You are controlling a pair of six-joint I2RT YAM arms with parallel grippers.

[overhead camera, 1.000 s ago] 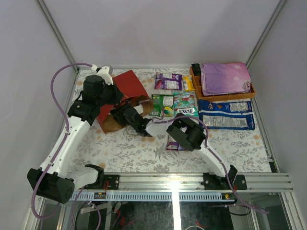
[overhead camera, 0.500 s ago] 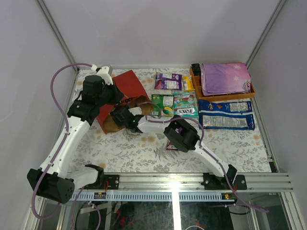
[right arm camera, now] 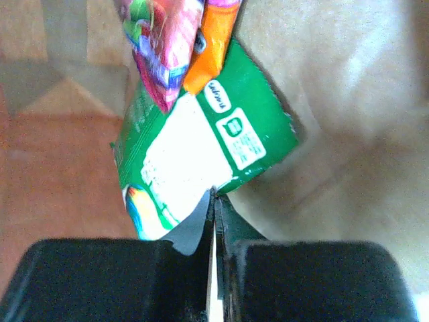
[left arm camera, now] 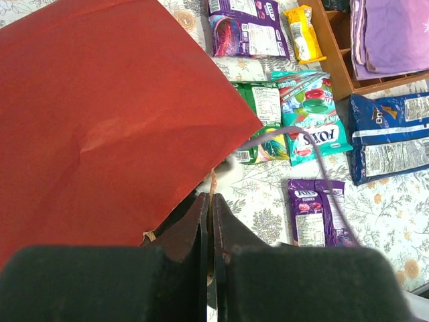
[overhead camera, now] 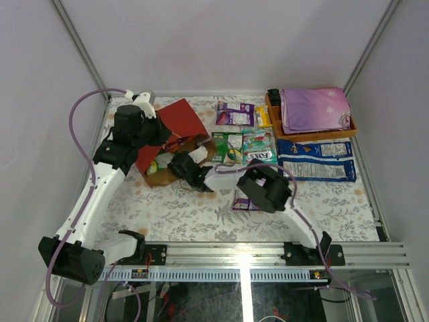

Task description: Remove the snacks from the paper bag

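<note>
While nipping a glossy green flat packet (right arm camera: 201,154) in right claw (right arm camera: 213,194), left claw (left arm camera: 210,198) pinching large red paper bag (left arm camera: 100,121), seems past halfway unloaded.

Red paper bag (overhead camera: 179,121) lies on its side at the left far part of the table (overhead camera: 181,208), top panel lifted, brown inside showing. Inside it are a green packet (right arm camera: 201,151) with a white label and a pink-orange packet (right arm camera: 175,40). Out on the table:
- purple packet (overhead camera: 234,114)
- yellow packet (overhead camera: 263,116)
- second green packet (overhead camera: 228,147)
- teal FOX'S packet (overhead camera: 259,147)
- blue-and-white pack
- second purple packet (left arm camera: 315,211), nearer
</note>
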